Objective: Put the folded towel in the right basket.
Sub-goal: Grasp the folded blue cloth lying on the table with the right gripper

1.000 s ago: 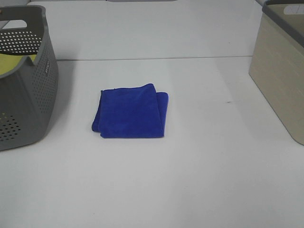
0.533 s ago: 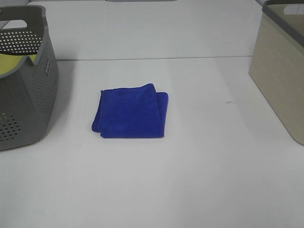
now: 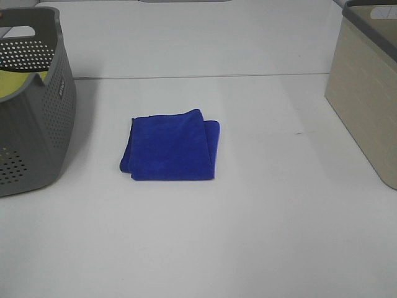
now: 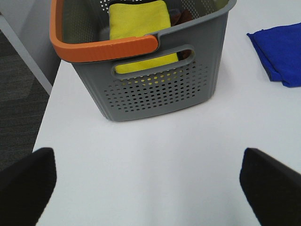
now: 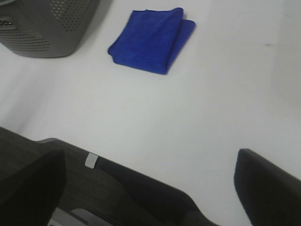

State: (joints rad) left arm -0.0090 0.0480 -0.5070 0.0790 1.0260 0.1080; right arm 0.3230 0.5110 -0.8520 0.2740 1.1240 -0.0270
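Note:
A folded blue towel (image 3: pixel 170 146) lies flat on the white table, a little left of centre. It also shows in the left wrist view (image 4: pixel 280 54) and in the right wrist view (image 5: pixel 153 40). The beige right basket (image 3: pixel 366 87) stands at the table's right edge, far from the towel. My left gripper (image 4: pixel 148 188) is open and empty over the table in front of the grey basket. My right gripper (image 5: pixel 148 188) is open and empty near the table's front edge, well short of the towel. Neither gripper shows in the exterior high view.
A grey perforated basket (image 3: pixel 37 124) with an orange handle (image 4: pixel 103 47) stands at the left and holds a yellow cloth (image 4: pixel 138 23). The table's front edge and dark floor (image 5: pixel 117 188) show below my right gripper.

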